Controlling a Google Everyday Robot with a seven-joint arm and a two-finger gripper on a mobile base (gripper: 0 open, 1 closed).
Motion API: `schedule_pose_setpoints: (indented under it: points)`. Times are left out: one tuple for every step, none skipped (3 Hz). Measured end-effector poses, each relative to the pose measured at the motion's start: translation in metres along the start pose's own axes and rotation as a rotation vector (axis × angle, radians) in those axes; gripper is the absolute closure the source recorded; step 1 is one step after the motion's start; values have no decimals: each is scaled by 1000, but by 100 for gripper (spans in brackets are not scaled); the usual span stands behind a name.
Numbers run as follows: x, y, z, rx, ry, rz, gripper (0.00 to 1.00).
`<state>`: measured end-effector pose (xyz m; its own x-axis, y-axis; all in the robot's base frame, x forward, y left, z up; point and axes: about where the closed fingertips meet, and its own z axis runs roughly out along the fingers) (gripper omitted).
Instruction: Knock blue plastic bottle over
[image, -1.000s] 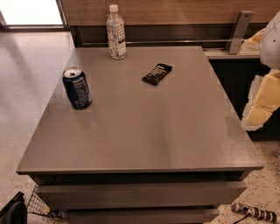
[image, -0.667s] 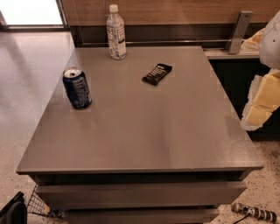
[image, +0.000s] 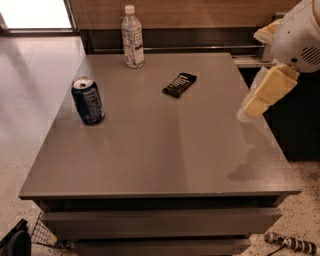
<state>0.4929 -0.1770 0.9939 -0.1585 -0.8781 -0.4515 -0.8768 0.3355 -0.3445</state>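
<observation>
Clear plastic, thin-walled, with a white cap and a pale printed label: the bottle (image: 133, 37) stands upright at the far edge of the grey worktop (image: 165, 150), left of centre. It is tall and slim on a narrow base, so I judge it light and easy to tip, though I cannot tell how full it is. A push high up, just below the cap, should topple it rather than slide it. My tool (image: 264, 92) hangs over the worktop's right side, well apart from the bottle; it is open. A dark snack bar (image: 179, 84) lies roughly between us, and a blue can (image: 88, 100) stands near the left edge.
</observation>
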Motion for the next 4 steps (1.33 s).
schedule_pose_setpoints:
  points:
    - [-31, -20, 29, 28, -230, 38, 0]
    - [-57, -41, 45, 82, -463, 67, 0]
    - [-81, -56, 37, 138, -559, 86, 0]
    - [-82, -59, 39, 141, -560, 87, 0]
